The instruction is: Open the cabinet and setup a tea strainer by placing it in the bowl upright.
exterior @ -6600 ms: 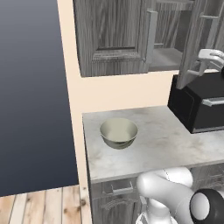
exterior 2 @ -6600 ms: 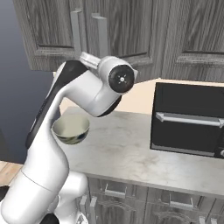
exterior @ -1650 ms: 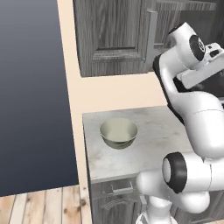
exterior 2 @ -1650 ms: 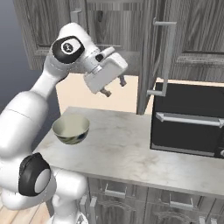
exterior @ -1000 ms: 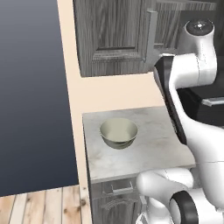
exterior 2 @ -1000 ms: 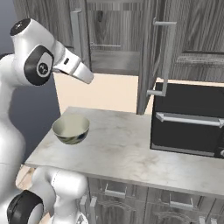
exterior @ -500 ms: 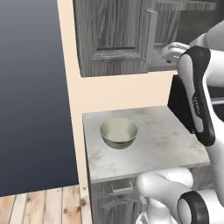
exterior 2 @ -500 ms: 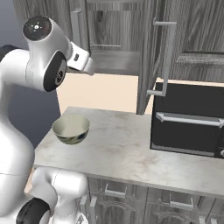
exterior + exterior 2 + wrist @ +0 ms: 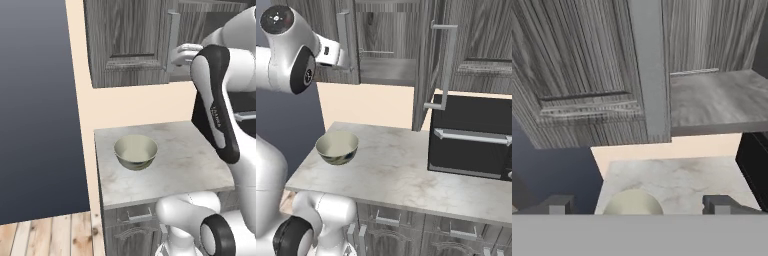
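Observation:
The cabinet (image 9: pixel 386 35) hangs above the counter. Its right door (image 9: pixel 425 60) is swung out and a shelf with a thin metal handle on it shows inside. My gripper (image 9: pixel 639 205) is open, fingertips (image 9: pixel 558 204) wide apart, right in front of the left door's bar handle (image 9: pixel 649 70), holding nothing. From the base views the hand (image 9: pixel 333 54) sits against that handle (image 9: pixel 172 37). The pale bowl (image 9: pixel 136 151) stands empty on the counter's left part, below the hand (image 9: pixel 337 146). The tea strainer is out of view but for that thin handle.
A black microwave-like box (image 9: pixel 471 140) stands on the right of the marble counter (image 9: pixel 396 175), just under the open right door's handle (image 9: pixel 448 65). Drawer fronts (image 9: pixel 386 220) run below the counter. A dark wall (image 9: pixel 35 110) borders the left side.
The arm has swung around and brought the hand up to the left door's handle. The jaws stay open; bowl and left door have not moved, the right door has swung further open.

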